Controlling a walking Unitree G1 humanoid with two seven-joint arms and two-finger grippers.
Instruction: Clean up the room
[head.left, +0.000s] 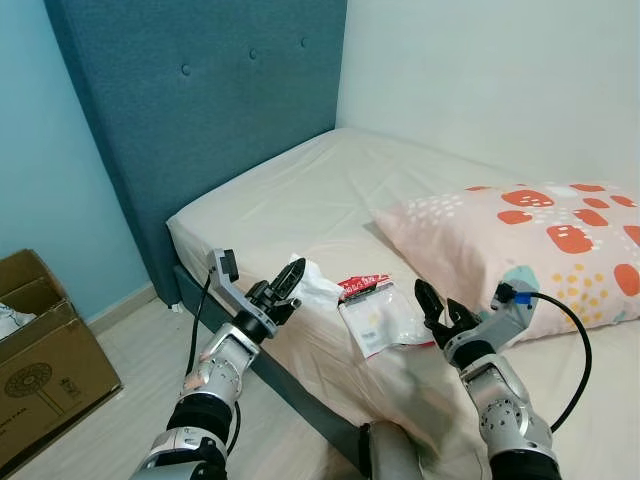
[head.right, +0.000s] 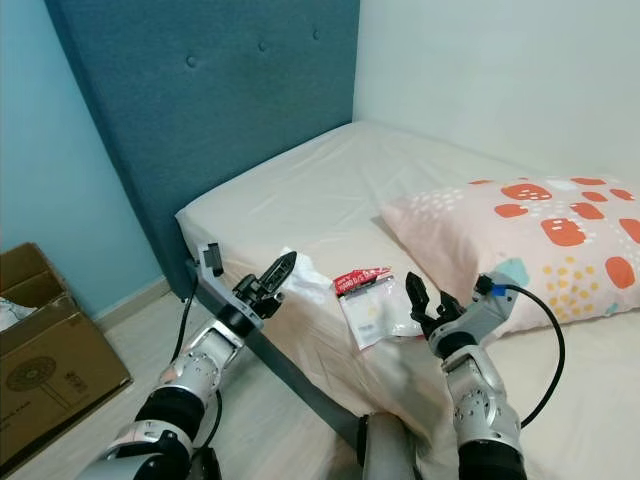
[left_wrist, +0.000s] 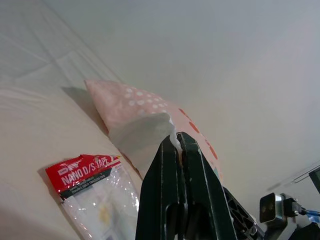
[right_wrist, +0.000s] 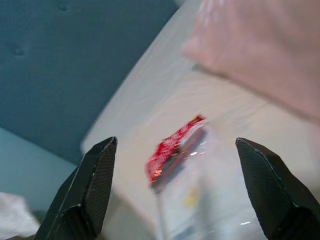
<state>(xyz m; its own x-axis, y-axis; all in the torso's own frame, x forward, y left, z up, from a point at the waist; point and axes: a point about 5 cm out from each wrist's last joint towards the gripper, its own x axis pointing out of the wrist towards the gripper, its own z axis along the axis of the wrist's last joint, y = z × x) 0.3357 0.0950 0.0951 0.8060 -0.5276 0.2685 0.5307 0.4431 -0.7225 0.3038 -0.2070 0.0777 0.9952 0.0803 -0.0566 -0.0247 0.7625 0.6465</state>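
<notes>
My left gripper (head.left: 294, 272) hovers at the near corner of the bed and is shut on a crumpled white tissue (head.left: 320, 286). In the left wrist view the tissue (left_wrist: 141, 136) hangs pinched at the fingertips (left_wrist: 176, 145). A clear plastic packet with a red header (head.left: 378, 314) lies flat on the sheet just right of the tissue. My right gripper (head.left: 437, 301) stands open a little to the packet's right, above the sheet, with nothing between its fingers. From the right wrist view the packet (right_wrist: 176, 150) lies ahead of the spread fingers (right_wrist: 95, 175).
The bed (head.left: 300, 190) has a tall blue headboard (head.left: 200, 100) and a pink patterned pillow (head.left: 530, 240) at the right. An open cardboard box (head.left: 40, 350) stands on the floor at the left. Bare light floor (head.left: 140, 420) runs between box and bed.
</notes>
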